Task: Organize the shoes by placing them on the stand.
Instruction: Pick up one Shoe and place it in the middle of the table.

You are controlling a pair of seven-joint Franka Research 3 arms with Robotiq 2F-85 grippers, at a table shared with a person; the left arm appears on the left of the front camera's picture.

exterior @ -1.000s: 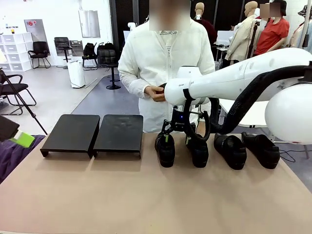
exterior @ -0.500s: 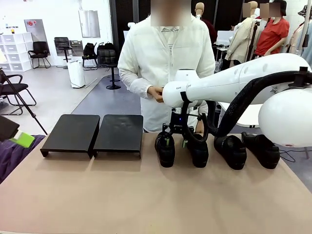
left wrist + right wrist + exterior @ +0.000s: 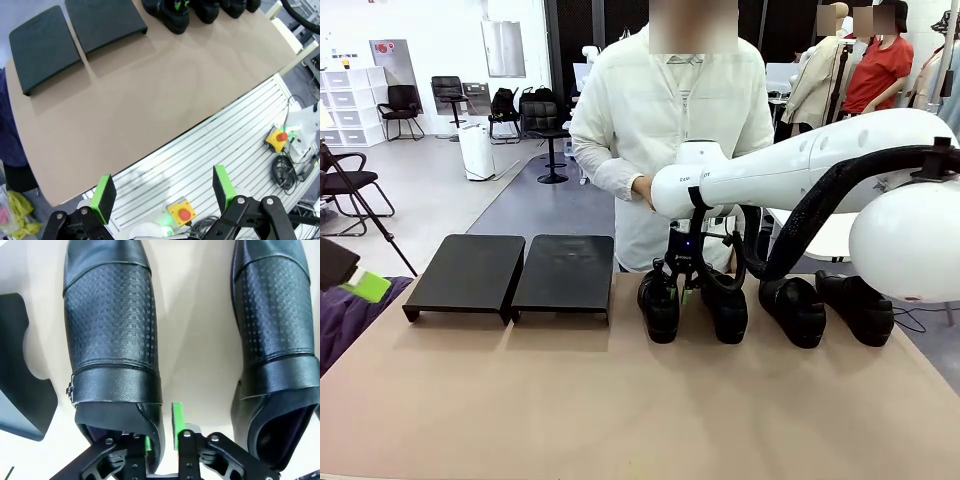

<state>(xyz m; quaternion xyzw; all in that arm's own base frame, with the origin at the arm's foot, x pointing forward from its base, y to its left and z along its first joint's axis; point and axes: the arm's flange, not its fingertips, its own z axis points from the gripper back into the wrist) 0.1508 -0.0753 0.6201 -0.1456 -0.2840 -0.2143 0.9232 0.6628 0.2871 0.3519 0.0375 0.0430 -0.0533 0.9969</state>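
Currently: right tool on the left-end shoe's heel collar, grip unconfirmed

Left-end shoe [image 3: 660,305] sits on the tabletop [image 3: 620,400] just right of the stand [image 3: 510,272]. It's first in a row of four, and both stand panels are bare. Right tool [image 3: 162,432] straddles its heel collar, one green pad inside the opening and the outer pad [image 3: 177,422] beside the leather. Jaws are narrow, but a sliver of tabletop shows between outer pad and shoe wall, so I can't tell if it's clamped. Left tool [image 3: 163,192] hangs back off the tabletop, jaws wide apart, holding nothing.

Risks:
- Thin one-wall pinch at the heel. On lift the shoe would likely hang toe-down and swing or slip out.
- Second shoe [image 3: 725,310] is just beside. The outer finger works in the gap between them and could nudge it.
- A low carry could clip the stand's near edge.

Hard to see: the inner pad is mostly buried in the shoe. From the front, wrist and cable cover the shoe toes and part of the person's hand [image 3: 642,190].
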